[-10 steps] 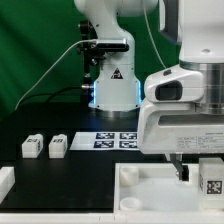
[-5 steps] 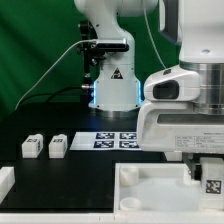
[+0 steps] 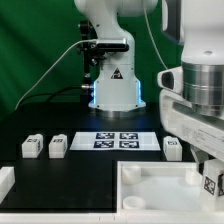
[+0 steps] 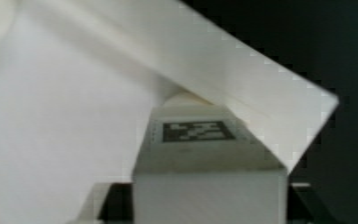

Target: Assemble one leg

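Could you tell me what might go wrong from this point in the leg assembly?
1. The gripper is low over the white tabletop part at the exterior view's right edge; its jaws are barely visible, so a poor grasp could go unnoticed.
2. The wrist view is filled by a tagged white piece, which hides any misalignment.
3. Small white legs lie nearby and could be knocked.

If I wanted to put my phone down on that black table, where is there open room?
Bare black table lies behind the two small white tagged blocks, and in front of them. It is crowded at the exterior view's right, where the arm hangs over the large white furniture panel.
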You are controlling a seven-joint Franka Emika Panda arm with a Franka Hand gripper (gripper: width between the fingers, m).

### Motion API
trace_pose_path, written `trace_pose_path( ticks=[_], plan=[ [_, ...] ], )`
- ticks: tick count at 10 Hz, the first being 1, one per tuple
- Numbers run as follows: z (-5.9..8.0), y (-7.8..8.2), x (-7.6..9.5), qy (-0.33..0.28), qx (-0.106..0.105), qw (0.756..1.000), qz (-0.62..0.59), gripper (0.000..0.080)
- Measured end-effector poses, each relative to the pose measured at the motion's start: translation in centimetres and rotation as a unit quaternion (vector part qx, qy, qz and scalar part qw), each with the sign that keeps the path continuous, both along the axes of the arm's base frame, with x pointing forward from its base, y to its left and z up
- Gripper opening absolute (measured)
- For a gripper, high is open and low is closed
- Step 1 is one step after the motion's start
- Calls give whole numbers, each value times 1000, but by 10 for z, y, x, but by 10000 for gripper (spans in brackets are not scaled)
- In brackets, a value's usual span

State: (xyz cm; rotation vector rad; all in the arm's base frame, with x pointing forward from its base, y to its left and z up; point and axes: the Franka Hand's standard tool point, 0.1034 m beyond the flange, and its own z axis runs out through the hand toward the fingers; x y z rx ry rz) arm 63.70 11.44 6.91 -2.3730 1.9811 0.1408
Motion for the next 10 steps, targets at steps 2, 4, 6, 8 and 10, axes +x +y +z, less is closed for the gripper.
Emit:
trace_pose_path(
  ticks=[2,4,6,8,10],
  plan=[
    [3,-1,1,18,2,996,-93,291],
    [5,-4,1,34,-3,978,-208,291],
    [4,-5,0,35,-4,978,-208,291],
    [3,-5,-1,36,-5,978,-207,461],
    [3,-3,-2,33,-3,984,-175,630]
  ],
)
